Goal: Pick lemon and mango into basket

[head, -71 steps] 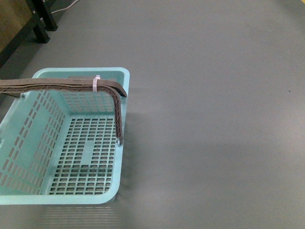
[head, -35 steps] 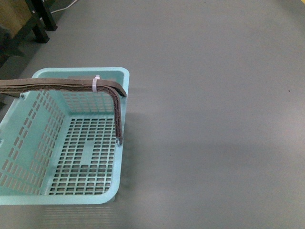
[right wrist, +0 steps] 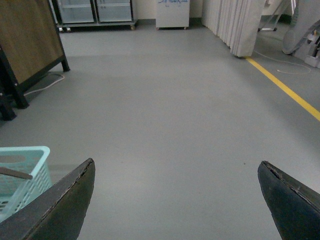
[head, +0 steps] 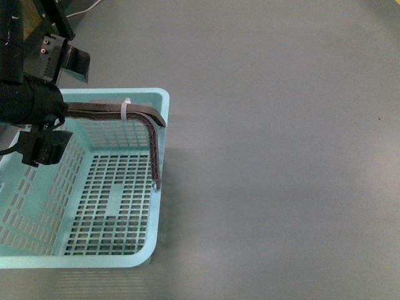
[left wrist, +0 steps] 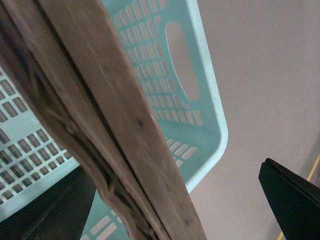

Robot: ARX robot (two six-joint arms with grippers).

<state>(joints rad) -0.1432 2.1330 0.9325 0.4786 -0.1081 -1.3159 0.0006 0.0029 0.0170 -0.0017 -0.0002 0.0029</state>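
The left arm (head: pixel 25 100) is black, with a thick round body and square blocks fixed on it. The far block (head: pixel 47 45) carries small pale dots, and a few white specks sit on the arm's upper part. The fingers (left wrist: pixel 295 200) of the left gripper (left wrist: pixel 172 167) are matte black wedges with straight edges. The fingers (right wrist: pixel 62 205) of the right gripper (right wrist: pixel 176 164) are also black, curved and pointed, with pale worn lines along their edges.
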